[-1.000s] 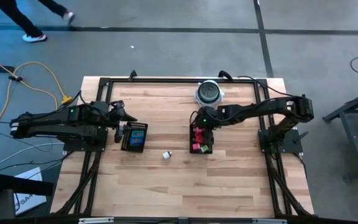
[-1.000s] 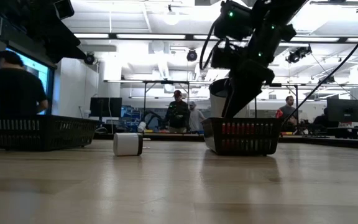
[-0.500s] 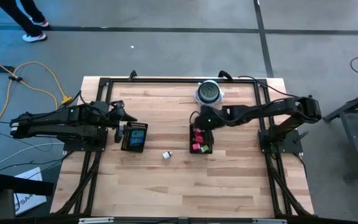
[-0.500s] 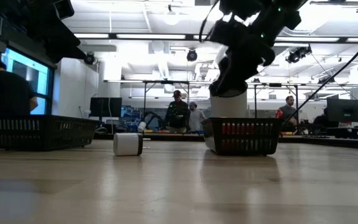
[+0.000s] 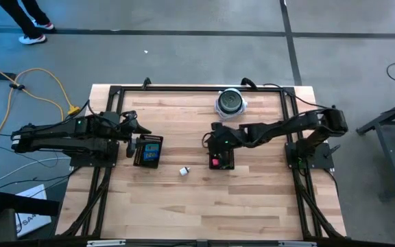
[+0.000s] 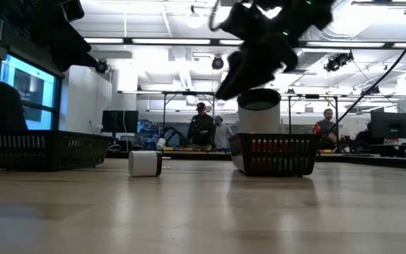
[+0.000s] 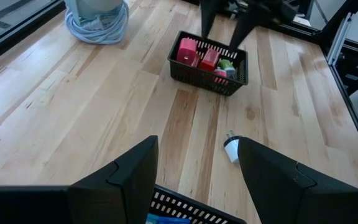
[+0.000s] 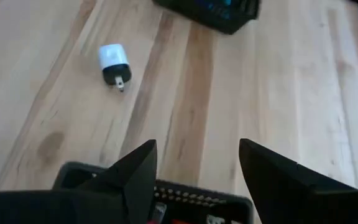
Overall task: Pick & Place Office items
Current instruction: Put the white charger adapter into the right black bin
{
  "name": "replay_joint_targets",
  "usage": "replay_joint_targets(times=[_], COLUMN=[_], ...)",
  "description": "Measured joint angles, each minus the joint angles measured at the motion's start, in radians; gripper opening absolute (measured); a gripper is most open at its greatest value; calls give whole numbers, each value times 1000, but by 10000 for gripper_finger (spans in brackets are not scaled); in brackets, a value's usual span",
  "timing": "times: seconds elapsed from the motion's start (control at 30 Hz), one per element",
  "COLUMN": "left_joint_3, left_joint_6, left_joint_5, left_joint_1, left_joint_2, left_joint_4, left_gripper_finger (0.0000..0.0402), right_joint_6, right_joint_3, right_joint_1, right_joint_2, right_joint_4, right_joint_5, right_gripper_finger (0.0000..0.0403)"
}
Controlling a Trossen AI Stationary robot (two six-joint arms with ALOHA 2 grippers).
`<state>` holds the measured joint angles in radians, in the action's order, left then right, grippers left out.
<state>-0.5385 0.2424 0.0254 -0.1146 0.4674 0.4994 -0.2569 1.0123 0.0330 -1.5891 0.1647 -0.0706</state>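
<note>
Right gripper open, empty, above near edge of black mesh tray with red and pink blocks.

Small white plug-in charger block loose on wooden table, between the two trays, nearer that tray.

Judgement: descend straight, straddle body not prongs, then lift.

Left gripper open, empty, over other black mesh tray holding blue pieces.

No readable writing.

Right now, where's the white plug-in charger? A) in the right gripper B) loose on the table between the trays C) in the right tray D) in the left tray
B: the white charger lies on bare wood, apart from the left tray and the right tray; the right gripper is open and empty.
</note>
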Motion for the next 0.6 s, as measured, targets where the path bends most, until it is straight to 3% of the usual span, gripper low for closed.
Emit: replay_joint_targets(times=[0.27,0.6], left_joint_3=[0,0], left_joint_6=[0,0], left_joint_5=[0,0], left_joint_1=[0,0], left_joint_2=[0,0], left_joint_4=[-10,-19], left_gripper_finger=[216,216], right_joint_6=[-64,-139], right_joint_3=[231,432], right_joint_1=[14,35], right_joint_2=[-181,-412], right_joint_4=[110,115], right_joint_5=[109,205], right_gripper_finger=[215,215])
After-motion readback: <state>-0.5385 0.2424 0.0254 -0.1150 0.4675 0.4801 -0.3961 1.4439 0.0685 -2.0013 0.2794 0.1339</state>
